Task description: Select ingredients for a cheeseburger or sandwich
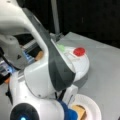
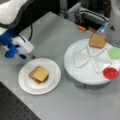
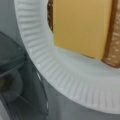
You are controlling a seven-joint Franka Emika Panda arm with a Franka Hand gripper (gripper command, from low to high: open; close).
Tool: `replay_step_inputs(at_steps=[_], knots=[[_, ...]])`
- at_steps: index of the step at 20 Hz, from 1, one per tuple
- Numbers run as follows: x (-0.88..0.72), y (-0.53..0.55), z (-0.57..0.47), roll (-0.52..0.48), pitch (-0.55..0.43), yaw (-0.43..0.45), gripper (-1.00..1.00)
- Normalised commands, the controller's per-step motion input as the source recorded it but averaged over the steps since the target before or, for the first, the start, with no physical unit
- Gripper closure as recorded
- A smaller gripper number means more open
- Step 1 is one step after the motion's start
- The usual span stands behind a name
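Observation:
On the white paper plate [image 2: 25, 85] lies the sandwich stack [image 2: 38, 74]: a toast-brown bread square, a dark patty edge, and a yellow-orange cheese square on top. The wrist view looks at a slant down on that cheese [image 3: 82, 25], with bread [image 3: 113, 40] showing beside it. My gripper [image 2: 27, 56] hovers just off the plate's upper left rim, open and holding nothing. In the white divided tray [image 2: 82, 72] sit a second bread square [image 2: 98, 40], a green square [image 2: 115, 53] and a red disc [image 2: 110, 73]. In a front view the arm hides part of the plate [image 1: 93, 107]; the red disc [image 1: 79, 51] and green square [image 1: 60, 47] show.
The tray stands to the plate's right in a front view, a narrow strip of grey table [image 2: 50, 37] between them. Equipment and cables [image 2: 87, 17] sit behind the tray. A dark perforated surface [image 2: 15, 110] borders the table at bottom left.

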Motion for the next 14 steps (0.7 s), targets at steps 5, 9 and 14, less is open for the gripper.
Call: replay_step_inputs(at_steps=[5,9,14], knots=[[-0.51,0.5,0.2,-0.586,-0.066,-0.138,-1.0],[-0.73,0.53,0.1,-0.559,-0.233,-0.186,-1.0],[-0.86,0.56,-0.02,-0.497,-0.315,-0.218,-1.0]])
